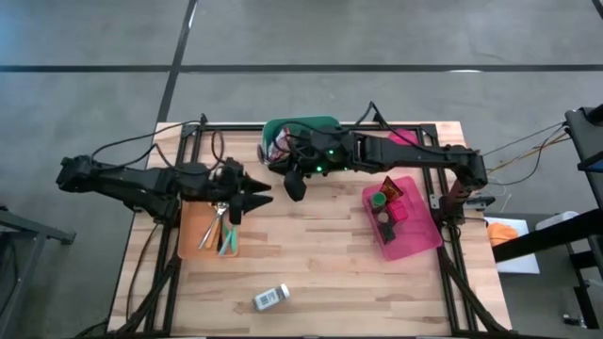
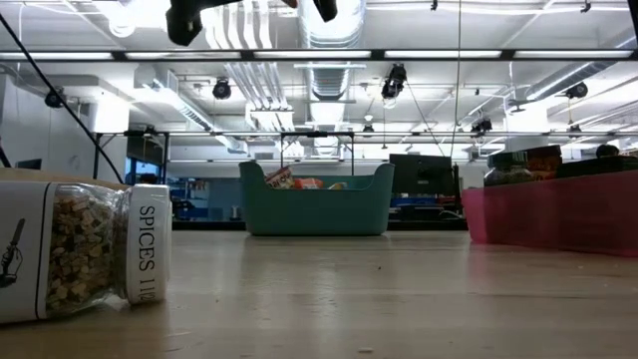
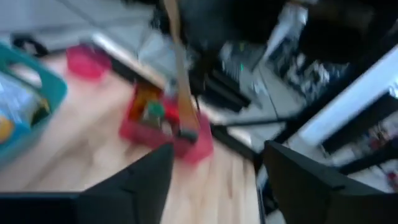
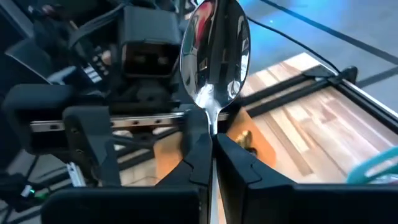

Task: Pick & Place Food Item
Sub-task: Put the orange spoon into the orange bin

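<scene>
My right gripper hangs over the table's middle, in front of the teal bin, and is shut on a shiny metal spoon. My left gripper stands just to its left, above the orange tray, open with nothing between its fingers. Food items lie in the pink bin at the right, among them a green-lidded jar. A spice jar lies on its side near the front edge. My right gripper pinches the spoon's neck, just below the bowl, between its two fingertips. The fingers lie along the handle, which shows as a silver strip between them. The bowl sticks out past the fingertips toward the table's left, and the spoon is lifted clear of the table.
The orange tray holds several utensils. The teal bin at the far middle holds packaged items. In the low view the spice jar fills the near left. Bare wood lies between tray and pink bin.
</scene>
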`<state>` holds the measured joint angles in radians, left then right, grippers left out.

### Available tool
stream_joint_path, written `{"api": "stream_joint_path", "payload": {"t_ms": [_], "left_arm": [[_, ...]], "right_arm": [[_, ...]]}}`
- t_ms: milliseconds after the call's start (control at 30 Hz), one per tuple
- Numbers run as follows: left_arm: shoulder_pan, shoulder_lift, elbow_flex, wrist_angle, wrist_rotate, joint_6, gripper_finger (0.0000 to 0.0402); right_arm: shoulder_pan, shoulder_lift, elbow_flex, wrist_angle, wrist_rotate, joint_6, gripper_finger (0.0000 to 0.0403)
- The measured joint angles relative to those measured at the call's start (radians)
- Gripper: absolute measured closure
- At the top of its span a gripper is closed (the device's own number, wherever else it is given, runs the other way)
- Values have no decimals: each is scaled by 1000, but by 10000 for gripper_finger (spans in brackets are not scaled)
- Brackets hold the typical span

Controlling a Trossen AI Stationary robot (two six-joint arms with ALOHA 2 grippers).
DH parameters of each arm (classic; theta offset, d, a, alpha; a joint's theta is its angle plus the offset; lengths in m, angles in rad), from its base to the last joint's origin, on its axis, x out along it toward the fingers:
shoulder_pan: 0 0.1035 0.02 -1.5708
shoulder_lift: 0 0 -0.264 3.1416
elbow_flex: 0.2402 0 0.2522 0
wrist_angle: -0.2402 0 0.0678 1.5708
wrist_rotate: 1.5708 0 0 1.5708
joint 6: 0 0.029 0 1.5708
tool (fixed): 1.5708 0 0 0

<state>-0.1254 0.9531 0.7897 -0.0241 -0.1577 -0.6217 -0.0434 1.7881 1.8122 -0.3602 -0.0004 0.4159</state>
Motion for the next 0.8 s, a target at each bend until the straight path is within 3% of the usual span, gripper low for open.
{"api": "stream_joint_path", "payload": {"t_ms": [233,467,633,800], "left_arm": [[0,0,-14,168,-177,92,82],[0,0,-14,250,-198,204,75],[0,0,-14,299,-171,264,109],[0,0,-14,299,-155,267,187]], "right_arm": [[20,-1,0,115,-6,23,395],[31,-1,0,236,-30,23,395],[35,-1,0,239,-37,23,395],[39,-1,0,240,-36,22,395]]}}
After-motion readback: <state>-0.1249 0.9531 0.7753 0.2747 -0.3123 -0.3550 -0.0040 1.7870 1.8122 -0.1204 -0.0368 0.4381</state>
